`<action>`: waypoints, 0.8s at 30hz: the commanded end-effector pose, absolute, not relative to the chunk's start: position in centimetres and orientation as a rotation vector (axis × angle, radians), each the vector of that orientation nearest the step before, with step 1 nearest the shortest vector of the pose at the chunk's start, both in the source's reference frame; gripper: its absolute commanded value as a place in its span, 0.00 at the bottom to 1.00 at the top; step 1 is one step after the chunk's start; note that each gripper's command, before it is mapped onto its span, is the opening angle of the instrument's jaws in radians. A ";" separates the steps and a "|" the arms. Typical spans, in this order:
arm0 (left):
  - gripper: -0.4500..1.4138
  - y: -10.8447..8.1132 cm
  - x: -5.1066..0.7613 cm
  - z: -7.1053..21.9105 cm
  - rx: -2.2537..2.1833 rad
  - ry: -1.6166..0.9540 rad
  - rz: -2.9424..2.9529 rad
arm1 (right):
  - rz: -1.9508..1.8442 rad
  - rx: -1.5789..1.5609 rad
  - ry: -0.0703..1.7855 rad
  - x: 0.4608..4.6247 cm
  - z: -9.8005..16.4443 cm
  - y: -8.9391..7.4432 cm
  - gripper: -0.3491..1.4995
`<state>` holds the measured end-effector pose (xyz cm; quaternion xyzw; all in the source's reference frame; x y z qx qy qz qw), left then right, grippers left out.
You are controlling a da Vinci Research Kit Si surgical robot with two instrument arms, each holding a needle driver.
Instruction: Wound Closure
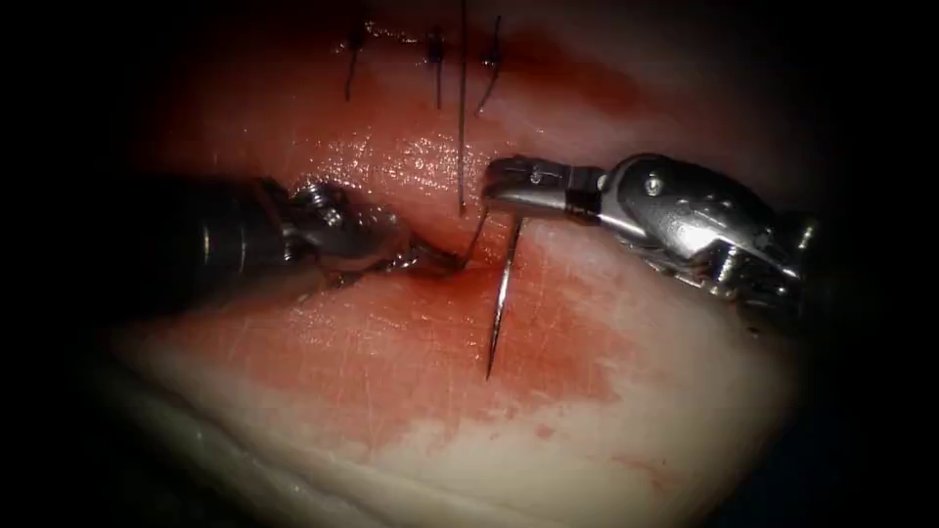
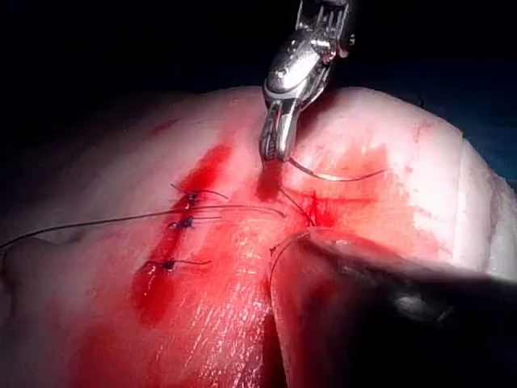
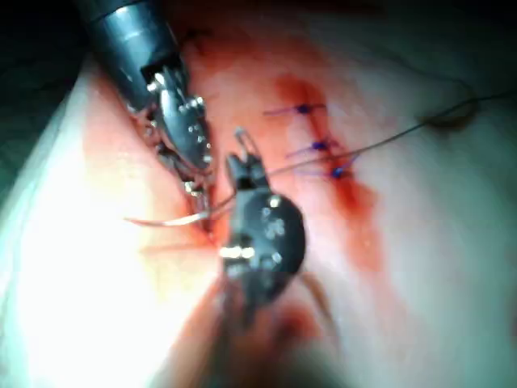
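The right tool (image 1: 504, 186) comes in from the right, its jaws shut on the curved needle (image 1: 501, 303) near its thread end. The needle is out of the tissue (image 1: 323, 391) and hangs over it, tip toward the viewer, just right of the open cut (image 1: 445, 266). The same hold appears in the left wrist view: right tool (image 2: 275, 149), needle (image 2: 339, 175). The left tool (image 1: 425, 259) reaches in from the left with its jaws shut on the tissue's edge at the cut. Thread (image 1: 476, 237) runs from the needle's end into the cut.
Three dark knotted stitches (image 1: 435, 44) with cut ends sit in a row farther back. A long thread strand (image 1: 462, 117) runs past them toward the right tool. Red fluid (image 1: 421, 342) wets the tissue around the cut. The tissue's pale rim (image 1: 293, 469) curves along the front.
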<state>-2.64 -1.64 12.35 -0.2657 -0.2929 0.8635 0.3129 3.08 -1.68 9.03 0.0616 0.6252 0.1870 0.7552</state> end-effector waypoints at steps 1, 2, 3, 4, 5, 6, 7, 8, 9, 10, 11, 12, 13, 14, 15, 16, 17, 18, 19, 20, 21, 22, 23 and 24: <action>0.00 -1.7 -2.70 12.4 -0.697 -0.811 2.298 | 0.382 0.107 1.361 3.20 9.1 -1.6 0.00; 0.00 -1.7 -2.71 12.3 -0.697 -0.825 2.307 | 0.373 0.098 1.358 3.22 9.1 -1.5 0.00; 0.00 -1.7 -2.72 12.3 -0.703 -0.838 2.319 | 0.359 0.082 1.356 3.25 9.2 -1.5 0.00; 0.00 -1.7 -2.72 12.3 -0.703 -0.838 2.319 | 0.359 0.082 1.356 3.25 9.2 -1.5 0.00; 0.02 -1.8 -2.73 12.3 -0.706 -0.847 2.327 | 0.353 0.077 1.349 3.26 9.2 -1.5 0.00; 0.02 -1.8 -2.73 12.3 -0.709 -0.854 2.332 | 0.353 0.075 1.349 3.26 9.2 -1.5 0.00; 0.02 -1.8 -2.73 12.2 -0.715 -0.874 2.341 | 0.353 0.069 1.346 3.27 9.3 -1.4 0.00; 0.03 -1.8 -2.73 12.2 -0.717 -0.873 2.345 | 0.353 0.067 1.345 3.27 9.3 -1.4 0.00; 0.04 -1.8 -2.72 12.2 -0.720 -0.869 2.350 | 0.350 0.060 1.344 3.28 9.3 -1.4 0.00; 0.04 -1.8 -2.72 12.2 -0.720 -0.869 2.350 | 0.350 0.060 1.344 3.28 9.3 -1.4 0.00; 0.04 -1.8 -2.72 12.2 -0.721 -0.861 2.352 | 0.346 0.054 1.342 3.29 9.3 -1.4 0.00; 0.03 -1.7 -2.71 12.1 -0.722 -0.854 2.352 | 0.344 0.048 1.337 3.32 9.3 -1.4 0.00; 0.03 -1.7 -2.71 12.1 -0.722 -0.852 2.351 | 0.334 0.039 1.333 3.35 9.4 -1.4 0.00; 0.03 -1.7 -2.70 12.1 -0.719 -0.844 2.352 | 0.330 0.035 1.329 3.37 9.4 -1.3 0.00; 0.03 -1.7 -2.70 12.1 -0.719 -0.844 2.352 | 0.330 0.035 1.329 3.37 9.4 -1.3 0.00; 0.02 -1.7 -2.69 12.0 -0.719 -0.842 2.352 | 0.319 0.029 1.320 3.40 9.4 -1.3 0.00; 0.02 -1.7 -2.69 12.0 -0.723 -0.840 2.350 | 0.308 0.021 1.314 3.42 9.4 -1.3 0.00; 0.02 -1.7 -2.68 12.0 -0.723 -0.836 2.349 | 0.297 0.011 1.302 3.45 9.4 -1.3 0.00; 0.02 -1.7 -2.66 11.9 -0.724 -0.834 2.348 | 0.286 0.006 1.293 3.51 9.5 -1.4 0.00; 0.02 -1.7 -2.64 11.9 -0.724 -0.831 2.348 | 0.275 0.000 1.283 3.55 9.6 -1.4 0.00; 0.03 -1.7 -2.62 11.9 -0.728 -0.828 2.346 | 0.258 -0.009 1.274 3.56 9.6 -1.4 0.00; 0.03 -1.7 -2.60 11.8 -0.732 -0.824 2.345 | 0.229 -0.020 1.260 3.56 9.7 -1.4 0.00; 0.03 -1.7 -2.59 11.8 -0.732 -0.822 2.345 | 0.210 -0.028 1.251 3.55 9.7 -1.4 0.00; 0.03 -1.7 -2.59 11.8 -0.732 -0.822 2.345 | 0.210 -0.028 1.251 3.55 9.7 -1.4 0.00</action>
